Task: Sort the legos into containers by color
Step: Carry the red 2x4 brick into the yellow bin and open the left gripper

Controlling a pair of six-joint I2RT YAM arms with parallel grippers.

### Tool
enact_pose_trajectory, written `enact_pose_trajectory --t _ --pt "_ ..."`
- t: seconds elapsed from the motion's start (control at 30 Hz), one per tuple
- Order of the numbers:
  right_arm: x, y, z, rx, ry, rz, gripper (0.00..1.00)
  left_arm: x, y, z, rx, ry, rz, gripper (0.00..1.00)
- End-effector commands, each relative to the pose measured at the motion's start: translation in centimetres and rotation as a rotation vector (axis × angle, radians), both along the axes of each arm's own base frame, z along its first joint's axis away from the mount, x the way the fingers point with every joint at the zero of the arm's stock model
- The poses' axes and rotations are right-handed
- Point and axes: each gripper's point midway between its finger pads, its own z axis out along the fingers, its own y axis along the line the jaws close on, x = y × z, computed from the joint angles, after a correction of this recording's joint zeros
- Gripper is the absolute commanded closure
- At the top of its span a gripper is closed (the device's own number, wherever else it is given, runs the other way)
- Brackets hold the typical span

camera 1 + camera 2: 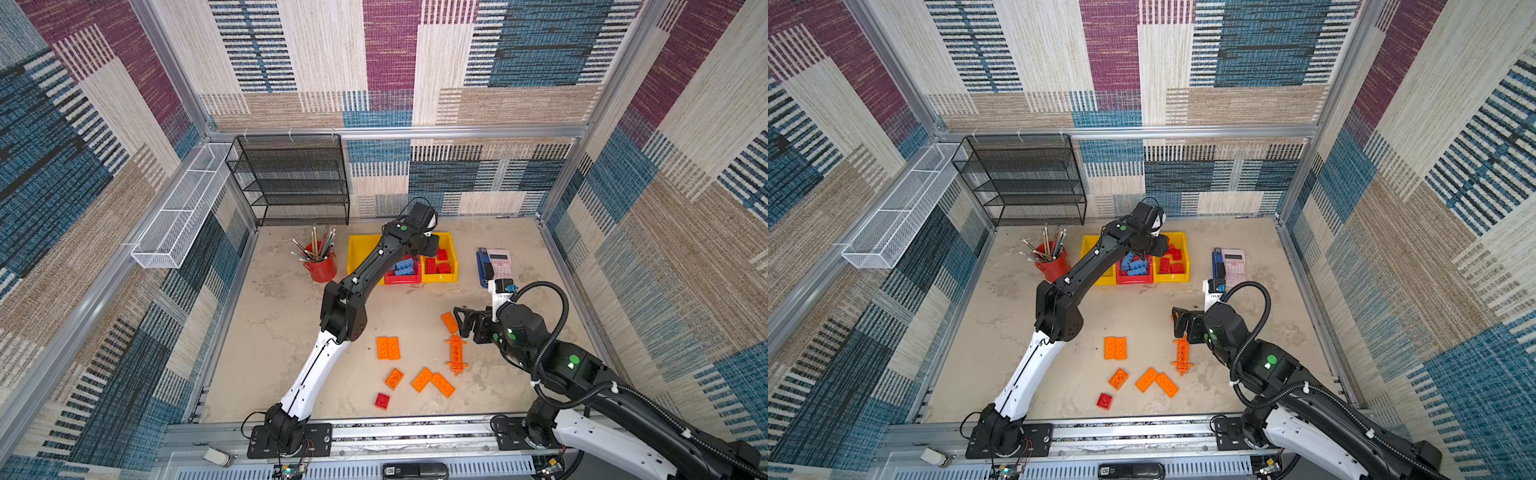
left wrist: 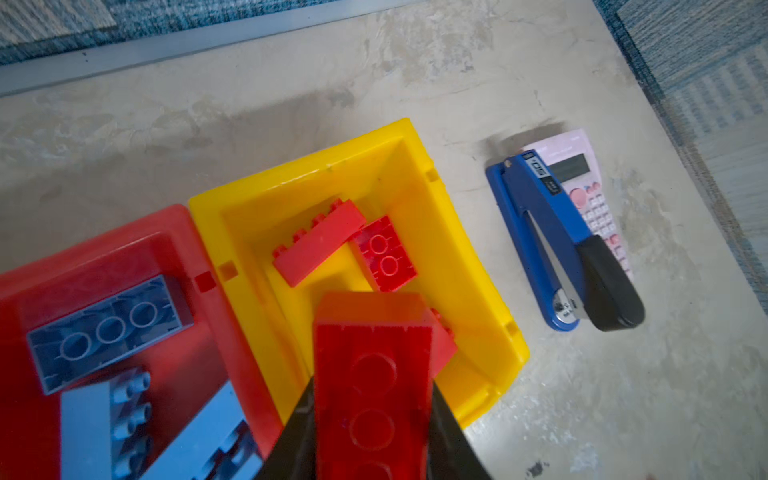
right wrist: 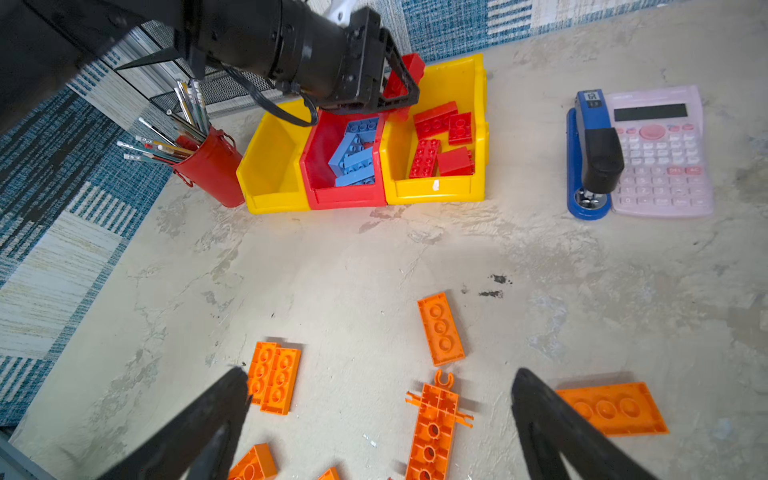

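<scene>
My left gripper is shut on a red lego, held over the right yellow container, which has red legos in it. Beside it, the red container holds blue legos, and the left yellow container looks empty. My right gripper hangs open above the table, with the long orange tabbed lego lying below the gap between its fingers. More orange legos lie around it, and a small red lego sits near the front edge.
A red pencil cup stands left of the containers. A blue stapler and a pink calculator lie to their right. A black mesh shelf is at the back, and a white wire basket hangs on the left wall.
</scene>
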Motion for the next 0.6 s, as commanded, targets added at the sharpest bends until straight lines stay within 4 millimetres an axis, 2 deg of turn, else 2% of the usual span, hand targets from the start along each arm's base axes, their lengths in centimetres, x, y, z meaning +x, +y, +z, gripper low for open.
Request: enact_pose_trajectory --t 0.0,0.07,0.1,0.2,0.27,0.4,0.5,0.57 --pt "0.6 -0.3 0.6 -0.011 -0.018 -0.030 0.01 1.1 -0.8 1.2 -0.129 -0.006 0.005 0.74" --pt "0.7 -0.2 0.6 -0.015 -0.014 -0.031 0.01 1.4 -1.3 1.7 -0.163 -0.016 -0.008 0.71" --pt "0.8 -0.1 0.7 -0.016 -0.013 -0.032 0.01 1.5 -1.6 1.9 -0.174 -0.021 -0.015 0.65" --pt "1.1 0.2 0.8 -0.019 -0.007 -0.032 0.01 1.7 -2.3 2.2 -0.210 -0.026 -0.035 0.38" --pt "1.2 0.3 1.0 -0.019 -0.007 -0.033 0.01 1.7 -2.5 2.6 -0.225 -0.028 -0.038 0.28" --pt "1.4 0.6 1.5 -0.016 -0.010 -0.025 0.01 0.8 -2.7 4.4 -0.265 -0.019 -0.060 0.24" --pt "1.4 1.0 1.8 -0.011 -0.011 -0.008 0.01 -0.9 -2.3 7.0 -0.292 -0.021 -0.078 0.24" --pt "1.4 1.3 1.7 -0.013 -0.011 0.007 0.01 -2.6 -1.4 8.5 -0.288 -0.024 -0.075 0.24"
